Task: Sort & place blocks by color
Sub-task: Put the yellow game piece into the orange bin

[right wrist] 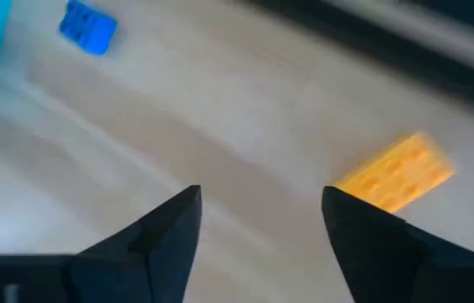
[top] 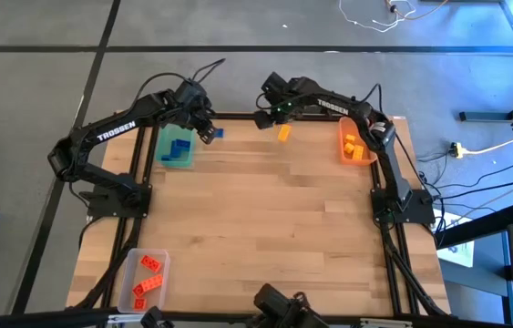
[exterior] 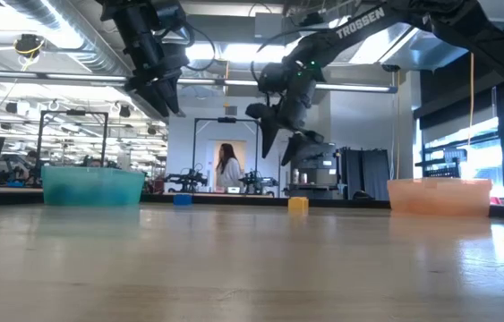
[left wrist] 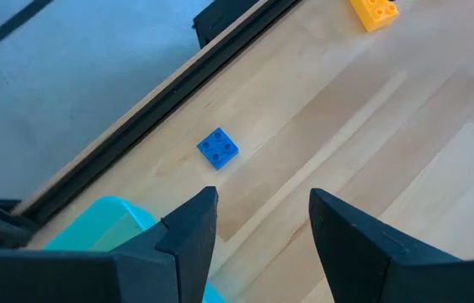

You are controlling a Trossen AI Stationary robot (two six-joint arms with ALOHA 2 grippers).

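A small blue block (top: 218,134) lies flat on the table near the far edge, also in the left wrist view (left wrist: 218,148) and the right wrist view (right wrist: 88,27). A yellow-orange block (top: 284,133) lies to its right, seen as well at the right wrist (right wrist: 398,173) and in the low view (exterior: 298,204). My left gripper (top: 205,130) hangs open above the table between the green tray and the blue block (left wrist: 262,223). My right gripper (top: 262,118) is open in the air just left of the yellow-orange block (right wrist: 260,215). Other blocks lie in the trays.
A green tray (top: 177,148) with blue blocks stands at the far left, an orange tray (top: 355,144) with yellow-orange blocks at the far right, a clear tray (top: 144,279) with red-orange blocks at the near left. The table's black frame rail (left wrist: 178,93) runs along the far edge.
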